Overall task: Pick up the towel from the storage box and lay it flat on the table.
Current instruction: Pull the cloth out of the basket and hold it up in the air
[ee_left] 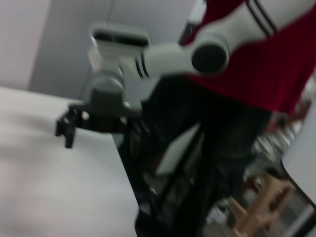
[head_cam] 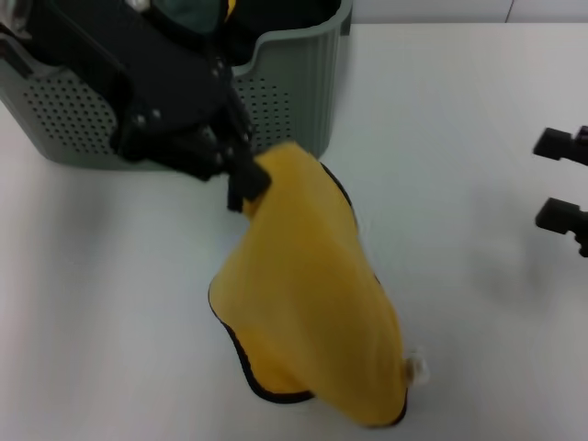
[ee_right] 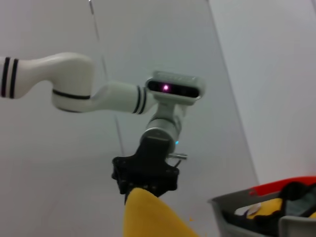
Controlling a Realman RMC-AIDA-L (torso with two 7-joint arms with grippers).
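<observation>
The yellow towel [head_cam: 312, 294] hangs bunched from one upper corner in front of the storage box [head_cam: 299, 83]. Its lower folds, with black edging and a small white tag [head_cam: 418, 370], hang above the white table [head_cam: 459, 110]. My left gripper [head_cam: 243, 188] is shut on that upper corner, just off the box's front wall. The right wrist view shows the same grip: the left gripper [ee_right: 143, 185] pinches the towel [ee_right: 148, 217], with the box [ee_right: 247, 217] off to one side. My right gripper [head_cam: 554, 179] hovers open at the table's right edge, and my right gripper [ee_left: 66, 131] also shows in the left wrist view.
Dark and yellow cloth [head_cam: 197, 11] lies inside the box. Bare tabletop stretches to the right of the towel and to the left below the box. Beyond the table's edge [ee_left: 123, 163] stand a person and some furniture.
</observation>
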